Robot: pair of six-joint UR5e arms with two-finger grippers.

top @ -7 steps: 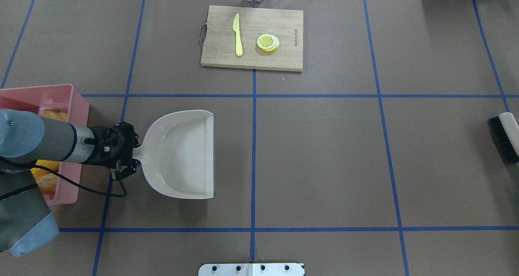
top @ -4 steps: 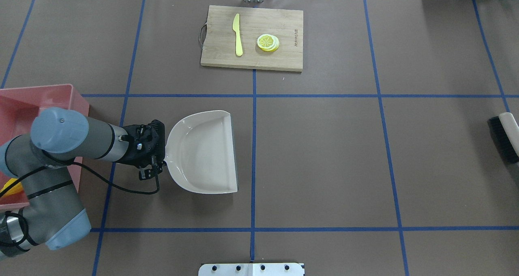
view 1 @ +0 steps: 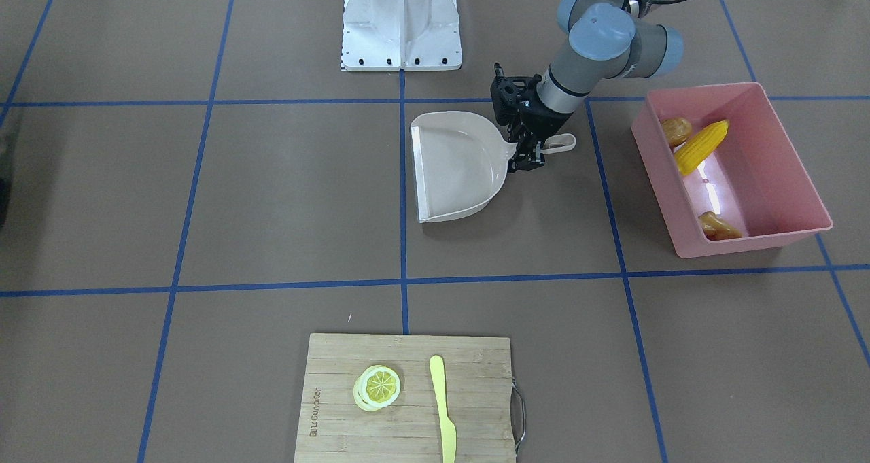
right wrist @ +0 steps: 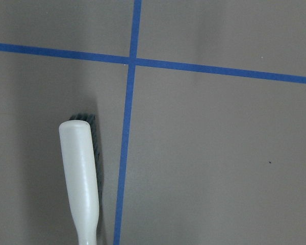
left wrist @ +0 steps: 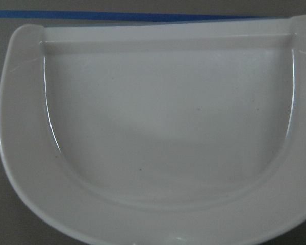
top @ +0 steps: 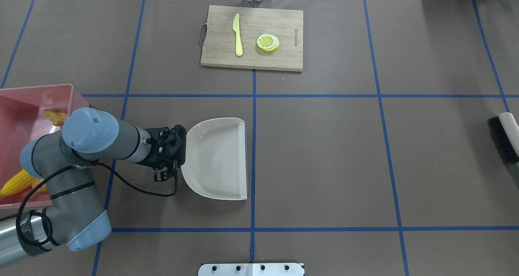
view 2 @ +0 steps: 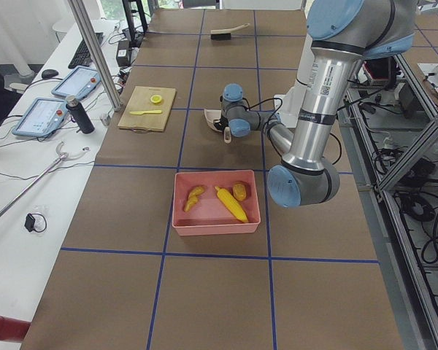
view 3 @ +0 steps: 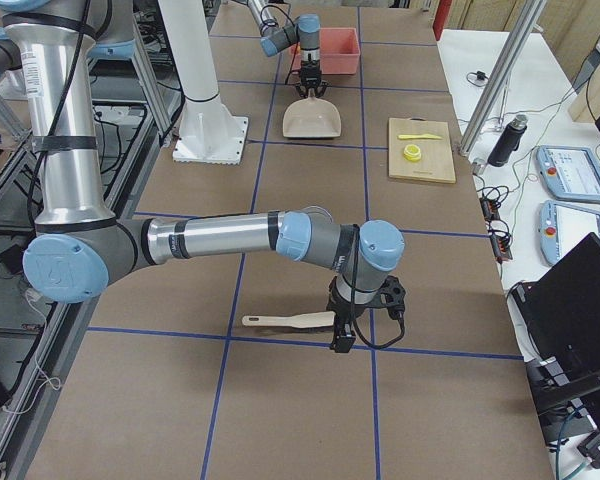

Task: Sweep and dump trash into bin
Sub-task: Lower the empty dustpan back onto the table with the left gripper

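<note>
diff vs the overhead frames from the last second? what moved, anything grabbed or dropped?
The left gripper, shut on the dustpan handle throughout, carried it away from the pink bin toward the table's middle line, the arm stretching out with it. Nothing was picked up or let go. The corn is in the bin as before; the brush, cutting board, knife and lemon slice have not moved.

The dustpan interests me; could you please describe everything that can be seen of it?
The dustpan is a glossy beige plastic scoop, D-shaped, with a raised curved back wall and a straight open lip. It is empty. The left gripper is shut on its short handle, which ends in a loop. It lies level, lip beside the blue tape line, apart from the pink bin. Whether it touches the table cannot be told.
</note>
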